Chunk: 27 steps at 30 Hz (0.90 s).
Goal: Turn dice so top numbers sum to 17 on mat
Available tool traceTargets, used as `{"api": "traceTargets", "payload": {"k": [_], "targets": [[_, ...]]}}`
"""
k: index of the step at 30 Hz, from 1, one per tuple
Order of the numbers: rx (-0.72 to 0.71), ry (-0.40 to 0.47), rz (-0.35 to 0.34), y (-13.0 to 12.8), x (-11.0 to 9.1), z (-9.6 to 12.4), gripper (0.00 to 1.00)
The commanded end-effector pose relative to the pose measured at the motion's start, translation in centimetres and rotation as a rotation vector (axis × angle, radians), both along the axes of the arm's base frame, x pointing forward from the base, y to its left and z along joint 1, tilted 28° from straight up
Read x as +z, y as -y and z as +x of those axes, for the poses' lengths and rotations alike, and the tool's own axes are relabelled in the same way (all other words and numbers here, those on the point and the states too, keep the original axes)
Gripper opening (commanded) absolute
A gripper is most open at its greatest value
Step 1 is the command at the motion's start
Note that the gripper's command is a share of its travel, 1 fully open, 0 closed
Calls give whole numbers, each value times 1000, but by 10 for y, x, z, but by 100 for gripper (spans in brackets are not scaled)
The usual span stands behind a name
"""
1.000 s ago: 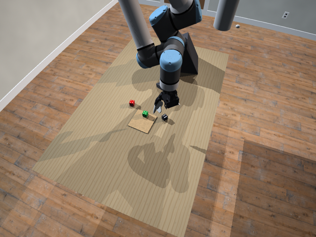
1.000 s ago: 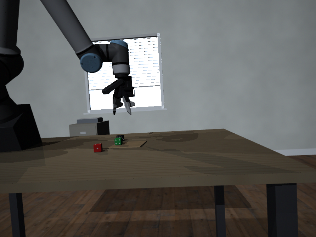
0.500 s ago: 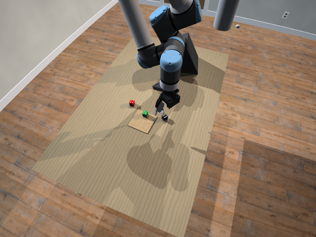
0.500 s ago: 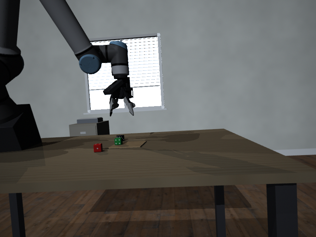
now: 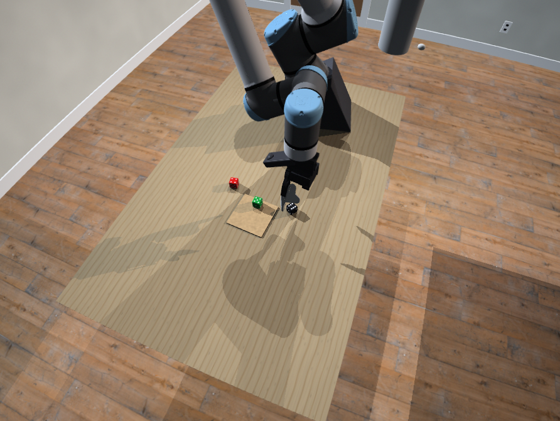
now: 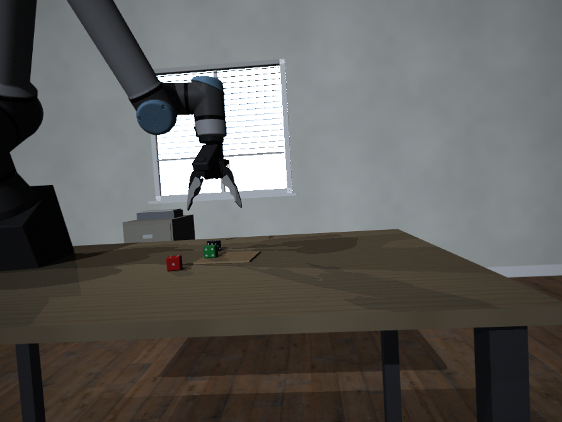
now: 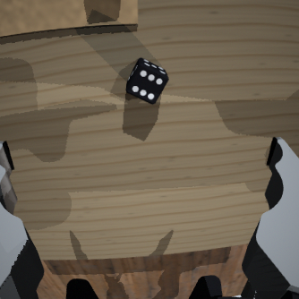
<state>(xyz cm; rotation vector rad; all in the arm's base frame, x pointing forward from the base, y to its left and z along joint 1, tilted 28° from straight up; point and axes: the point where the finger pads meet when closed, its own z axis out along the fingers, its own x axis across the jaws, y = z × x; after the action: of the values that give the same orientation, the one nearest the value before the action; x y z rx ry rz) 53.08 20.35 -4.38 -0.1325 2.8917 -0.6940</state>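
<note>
A black die [image 5: 292,208] [image 6: 215,244] [image 7: 147,81] lies flat on the wooden table [image 5: 181,281] [image 6: 317,290] [image 7: 179,201], just off the right edge of the small tan mat [image 5: 246,222] [image 6: 240,257] [image 7: 45,15]. In the wrist view it shows six on top. A green die [image 5: 257,202] [image 6: 210,250] sits on the mat near its far corner. A red die [image 5: 233,182] [image 6: 174,262] lies on the table beyond the mat's left side. My gripper [image 5: 289,195] [image 6: 213,205] [image 7: 140,140] is wide open and empty. It hangs well above the table, close to the black die.
The arm's dark pedestal [image 5: 337,99] [image 6: 27,227] stands at the table's far end. A grey cabinet [image 6: 154,227] stands on the floor behind the table. The table's edges drop to a wooden floor [image 5: 475,317].
</note>
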Motion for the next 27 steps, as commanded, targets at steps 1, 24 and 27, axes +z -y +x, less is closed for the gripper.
{"api": "traceTargets", "payload": {"k": [1, 24, 27], "targets": [[97, -43, -12, 1, -1, 0, 100], [698, -343, -137, 8, -10, -3, 100], [760, -374, -150, 8, -11, -4, 100]]}}
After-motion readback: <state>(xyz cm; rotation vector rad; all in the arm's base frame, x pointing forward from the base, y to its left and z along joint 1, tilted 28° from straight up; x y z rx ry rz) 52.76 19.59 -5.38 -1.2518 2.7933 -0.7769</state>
